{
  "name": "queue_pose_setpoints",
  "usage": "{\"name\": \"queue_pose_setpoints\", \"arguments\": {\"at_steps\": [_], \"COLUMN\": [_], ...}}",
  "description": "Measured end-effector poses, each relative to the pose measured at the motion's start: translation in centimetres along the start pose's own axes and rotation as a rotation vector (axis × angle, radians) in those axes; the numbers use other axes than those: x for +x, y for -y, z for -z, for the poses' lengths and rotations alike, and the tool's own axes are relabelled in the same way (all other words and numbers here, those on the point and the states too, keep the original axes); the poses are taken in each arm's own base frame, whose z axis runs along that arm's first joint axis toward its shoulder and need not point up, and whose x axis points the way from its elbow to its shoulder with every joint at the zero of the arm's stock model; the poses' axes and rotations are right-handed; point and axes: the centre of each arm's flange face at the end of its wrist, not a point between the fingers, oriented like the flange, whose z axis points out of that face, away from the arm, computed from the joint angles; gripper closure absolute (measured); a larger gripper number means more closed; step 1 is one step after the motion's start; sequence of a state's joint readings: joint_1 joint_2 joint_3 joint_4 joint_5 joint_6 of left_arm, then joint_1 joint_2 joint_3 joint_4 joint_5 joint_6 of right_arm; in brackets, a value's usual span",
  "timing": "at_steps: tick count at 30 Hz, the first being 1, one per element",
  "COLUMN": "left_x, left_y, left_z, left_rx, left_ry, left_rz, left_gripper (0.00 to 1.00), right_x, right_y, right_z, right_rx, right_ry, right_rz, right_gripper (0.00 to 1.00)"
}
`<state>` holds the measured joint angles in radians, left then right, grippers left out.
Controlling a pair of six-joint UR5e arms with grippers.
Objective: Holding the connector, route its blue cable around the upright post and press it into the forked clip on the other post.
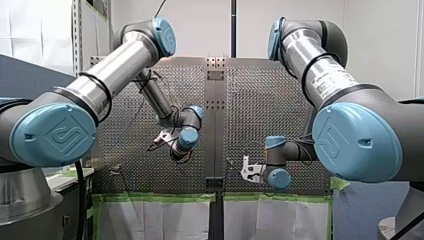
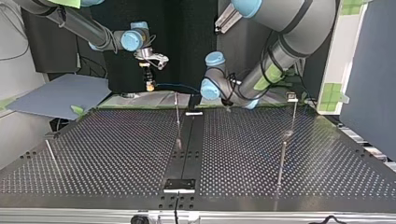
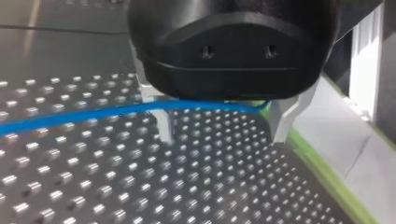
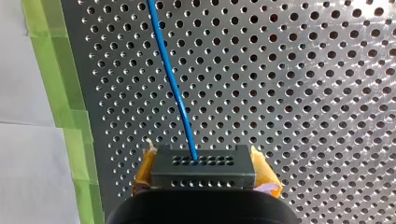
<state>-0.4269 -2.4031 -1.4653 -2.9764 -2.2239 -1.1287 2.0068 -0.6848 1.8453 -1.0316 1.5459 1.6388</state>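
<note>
One black rectangular connector (image 4: pixel 203 162), two hole rows, ten o'clock in top view, clamped by two yellow pads (image 4: pixel 144 170) of my right gripper (image 4: pixel 204 173), one thin blue cable (image 4: pixel 172 79) between two spread metal fingers (image 3: pixel 282 123) of my left gripper (image 3: pixel 224 136), perforated table (image 3: pixel 116 186) beneath.

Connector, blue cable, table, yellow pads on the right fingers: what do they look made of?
Connector: likely moulded plastic; matte dark grey, rows of small holes.
Blue cable: seemingly plastic-jacketed; smooth, thin, curves gently.
Table: metal sheet, steel or aluminium unclear; grey sheen, punched holes.
Yellow pads: maybe tape or rubber; wrinkled edges, otherwise open.
</note>
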Motion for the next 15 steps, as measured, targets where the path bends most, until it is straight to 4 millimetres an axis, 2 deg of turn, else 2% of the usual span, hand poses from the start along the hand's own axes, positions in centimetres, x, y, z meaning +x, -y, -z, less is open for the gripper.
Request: {"name": "queue_pose_setpoints", "arguments": {"at_steps": [6,15], "left_x": [1.7,1.9], "left_y": [1.5,1.9], "left_z": [-0.9,-1.0], "left_rx": [0.019,0.037], "left_ry": [-0.019,-0.015], "left_rz": [-0.011,0.001], "left_gripper": [0.00,0.00], "right_x": [0.0,-0.1], "right_y": [0.0,0.0], "right_z": [0.0,0.1], "right_rx": [-0.001,-0.003], "right_ry": [0.000,0.006], "right_rz": [0.000,0.003], "right_gripper": [1.00,1.00]}}
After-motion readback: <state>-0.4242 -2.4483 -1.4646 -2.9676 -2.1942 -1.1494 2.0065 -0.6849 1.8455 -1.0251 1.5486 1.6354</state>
